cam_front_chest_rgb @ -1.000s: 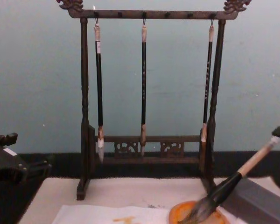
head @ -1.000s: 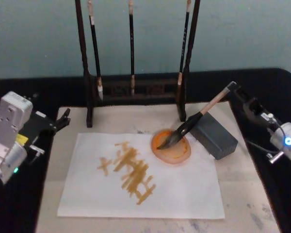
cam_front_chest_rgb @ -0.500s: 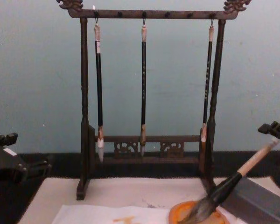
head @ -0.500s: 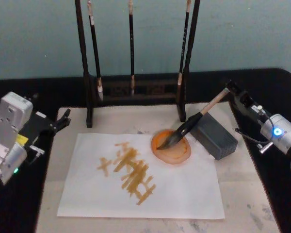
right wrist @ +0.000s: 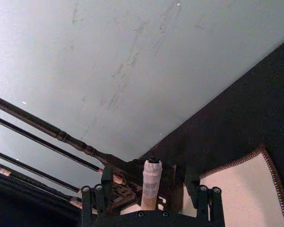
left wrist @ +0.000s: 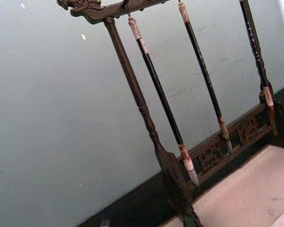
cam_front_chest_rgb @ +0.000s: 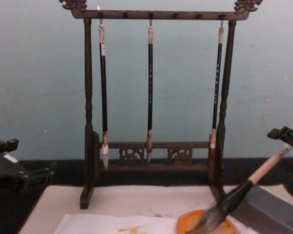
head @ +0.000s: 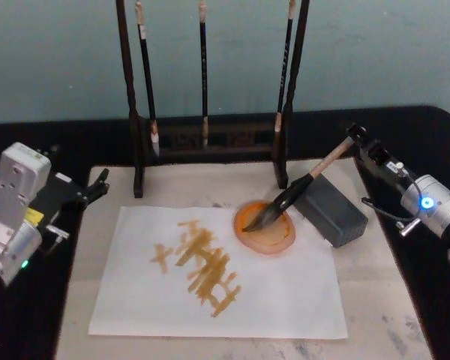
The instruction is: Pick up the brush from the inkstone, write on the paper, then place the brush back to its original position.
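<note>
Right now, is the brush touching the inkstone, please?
Touching: in the head view the brush lies with its bristles resting inside the inkstone.

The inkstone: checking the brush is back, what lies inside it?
The brush lies with its bristles in the inkstone, handle leaning on the grey block. The floor under the bristles is hidden. Right gripper open around the end cap; left gripper idle far left.

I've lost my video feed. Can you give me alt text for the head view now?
The brush lies with its bristles in the orange inkstone and its handle propped across a grey block, with the open right gripper at the handle's far end. The left gripper sits parked beside the mat, on its left; the paper bears orange-yellow strokes.
</note>
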Tool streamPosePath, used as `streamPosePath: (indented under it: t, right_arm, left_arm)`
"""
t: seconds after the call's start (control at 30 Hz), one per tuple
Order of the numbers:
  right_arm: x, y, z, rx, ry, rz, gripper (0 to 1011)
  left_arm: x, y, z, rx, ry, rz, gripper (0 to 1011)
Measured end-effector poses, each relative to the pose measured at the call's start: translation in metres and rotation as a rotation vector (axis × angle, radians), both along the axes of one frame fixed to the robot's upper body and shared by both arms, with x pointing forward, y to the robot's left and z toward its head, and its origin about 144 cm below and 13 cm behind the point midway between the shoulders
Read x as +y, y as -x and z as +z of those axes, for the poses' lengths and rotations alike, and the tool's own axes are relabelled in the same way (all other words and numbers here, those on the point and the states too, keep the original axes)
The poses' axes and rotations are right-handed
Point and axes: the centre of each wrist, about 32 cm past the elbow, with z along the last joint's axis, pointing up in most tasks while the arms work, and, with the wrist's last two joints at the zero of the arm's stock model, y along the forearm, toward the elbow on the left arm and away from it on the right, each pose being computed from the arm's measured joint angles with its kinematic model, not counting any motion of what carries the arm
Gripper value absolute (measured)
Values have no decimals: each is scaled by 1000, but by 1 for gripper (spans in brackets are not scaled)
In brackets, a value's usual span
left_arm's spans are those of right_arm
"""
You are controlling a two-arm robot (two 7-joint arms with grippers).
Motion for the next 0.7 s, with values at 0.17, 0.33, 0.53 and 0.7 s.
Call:
streamPosePath:
  t: [0.17,0.33,0.53,0.7]
  right_arm:
    - [0,0,0,0,0,-1,896]
    - [0,0,0,1,1,-3,755]
    - [0,0,0,2,1,-3,577]
    - [0,1,0,2,1,-4,392]
  left_arm:
    - [0,0,0,0,0,0,1010]
    - [0,0,0,0,0,0,1010]
    - [0,0,0,0,0,0,1010]
    - [0,0,0,0,0,0,1010]
